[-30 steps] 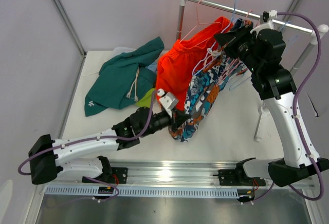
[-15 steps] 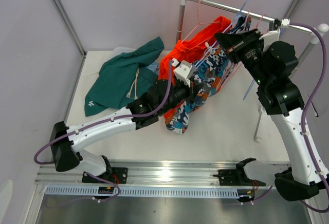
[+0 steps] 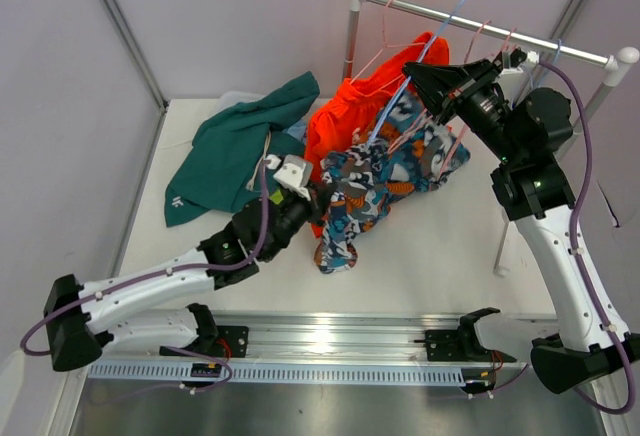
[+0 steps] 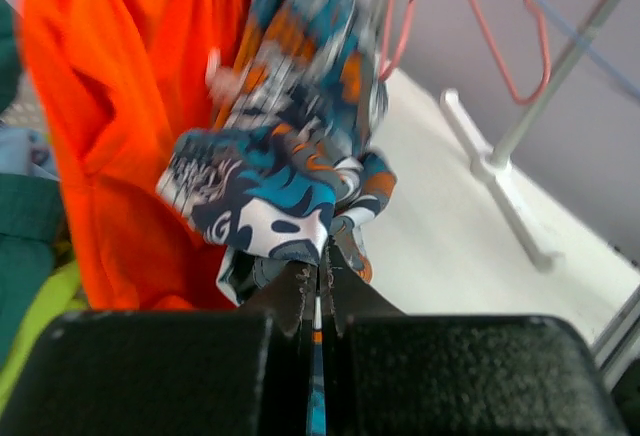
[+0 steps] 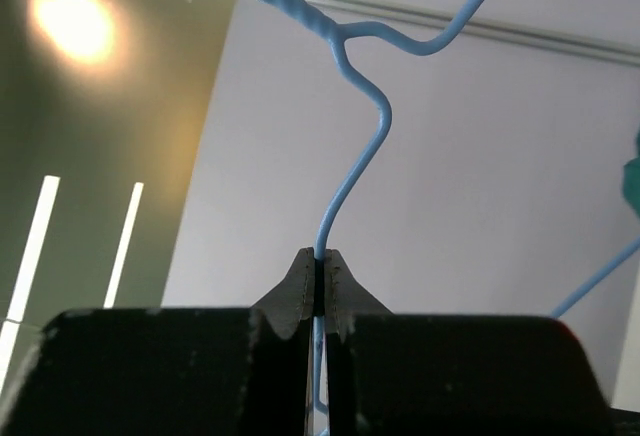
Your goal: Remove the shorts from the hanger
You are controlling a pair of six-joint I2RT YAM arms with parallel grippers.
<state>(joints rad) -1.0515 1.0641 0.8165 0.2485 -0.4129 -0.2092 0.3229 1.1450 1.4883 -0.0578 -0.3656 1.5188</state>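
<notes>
Printed shorts [image 3: 368, 181] clenched by left pincer [image 4: 318, 276]; right pincer [image 5: 318, 274] grips blue hanger [image 5: 338, 35].

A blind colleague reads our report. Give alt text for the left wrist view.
The left gripper, shut, pinches a fold of the printed shorts bunched before it. The orange shorts hang at left; a white rack foot stands at right.

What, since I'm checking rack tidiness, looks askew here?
The blue wire hanger slants steeply by the silver metal rail, pinched in the shut right gripper; the teal-white-orange print shorts stretch sideways from it to the shut left gripper.
</notes>
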